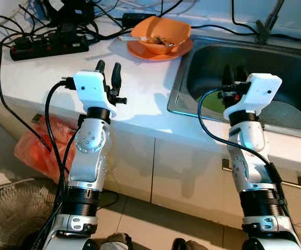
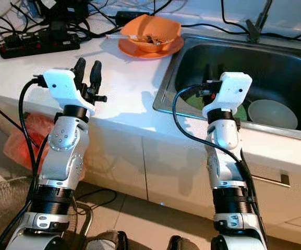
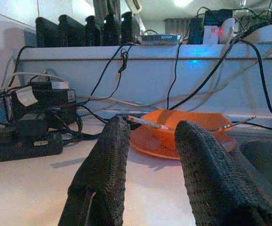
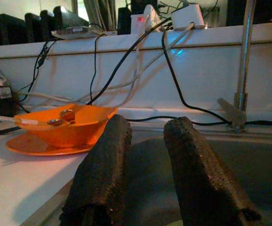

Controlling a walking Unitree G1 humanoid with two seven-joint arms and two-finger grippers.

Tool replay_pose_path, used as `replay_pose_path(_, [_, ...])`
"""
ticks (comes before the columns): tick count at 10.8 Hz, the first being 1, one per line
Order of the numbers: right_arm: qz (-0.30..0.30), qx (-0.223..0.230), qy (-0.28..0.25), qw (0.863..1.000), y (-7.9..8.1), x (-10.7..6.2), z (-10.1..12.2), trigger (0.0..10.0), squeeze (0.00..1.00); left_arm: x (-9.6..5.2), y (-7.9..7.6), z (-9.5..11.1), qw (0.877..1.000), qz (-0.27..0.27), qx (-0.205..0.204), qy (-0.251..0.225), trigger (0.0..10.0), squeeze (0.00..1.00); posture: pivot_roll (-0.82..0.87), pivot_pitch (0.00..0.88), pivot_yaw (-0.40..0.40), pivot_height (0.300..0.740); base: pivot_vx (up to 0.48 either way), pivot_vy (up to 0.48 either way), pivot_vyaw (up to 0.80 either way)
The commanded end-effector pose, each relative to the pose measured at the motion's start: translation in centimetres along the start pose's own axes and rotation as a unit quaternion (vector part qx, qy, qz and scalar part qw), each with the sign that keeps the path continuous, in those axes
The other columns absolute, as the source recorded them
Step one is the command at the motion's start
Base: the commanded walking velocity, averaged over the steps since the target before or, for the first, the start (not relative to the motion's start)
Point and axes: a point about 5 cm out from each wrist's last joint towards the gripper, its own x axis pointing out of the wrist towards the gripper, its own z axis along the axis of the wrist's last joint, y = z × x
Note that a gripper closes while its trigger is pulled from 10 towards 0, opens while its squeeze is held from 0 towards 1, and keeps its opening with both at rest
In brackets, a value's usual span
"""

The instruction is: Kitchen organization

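- Orange bowl (image 1: 160, 32) sits on orange plate (image 1: 140, 51), holding utensils, on white counter (image 1: 140, 88).
- Left gripper (image 1: 109, 71): fingers parted, empty, above counter.
- Right gripper (image 4: 143, 155): fingers parted, empty, over sink (image 1: 291, 67).

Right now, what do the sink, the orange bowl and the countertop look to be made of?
Sink: looks like stainless steel, grey brushed sheen with a bright reflective rim. Orange bowl: probably plastic or melamine, uniform saturated colour and soft gloss, though glazed ceramic can't be excluded. Countertop: smooth white, glossy surface, possibly stone or laminate; cannot tell which.
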Motion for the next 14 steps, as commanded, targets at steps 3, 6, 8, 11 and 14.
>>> replay_pose_path(3, [-0.002,-0.008,0.004,1.0,-0.02,-0.36,-0.42,10.0,0.0,-0.17,-0.19,-0.33,1.0,-0.004,0.003,0.006,10.0,0.0,0.17,0.046,0.013,0.74,0.0,0.0,0.0])
replay_pose_path(6, [0.003,0.0,0.01,1.0,0.19,-0.24,-0.54,10.0,0.0,-0.23,-0.21,-0.6,1.0,-0.004,0.007,0.014,10.0,0.0,0.17,0.061,0.008,0.74,0.269,0.0,0.0])
replay_pose_path(8, [0.002,0.002,0.009,1.0,0.15,-0.35,-0.51,10.0,0.0,-0.17,-0.01,-0.49,1.0,-0.001,0.008,0.014,10.0,0.0,0.18,0.079,0.008,0.74,0.33,0.0,-0.43])
replay_pose_path(11, [0.009,0.003,0.011,1.0,0.71,-0.33,-0.61,10.0,0.0,-0.18,0.08,-0.35,1.0,0.003,0.01,0.013,10.0,0.0,0.18,0.109,0.005,0.74,0.334,0.0,0.0])
replay_pose_path(14, [0.009,0.004,0.013,1.0,0.77,-0.34,-0.66,10.0,0.0,-0.09,0.08,-0.17,1.0,0.004,0.009,0.011,10.0,0.0,0.19,0.123,0.004,0.74,0.334,0.0,0.0])
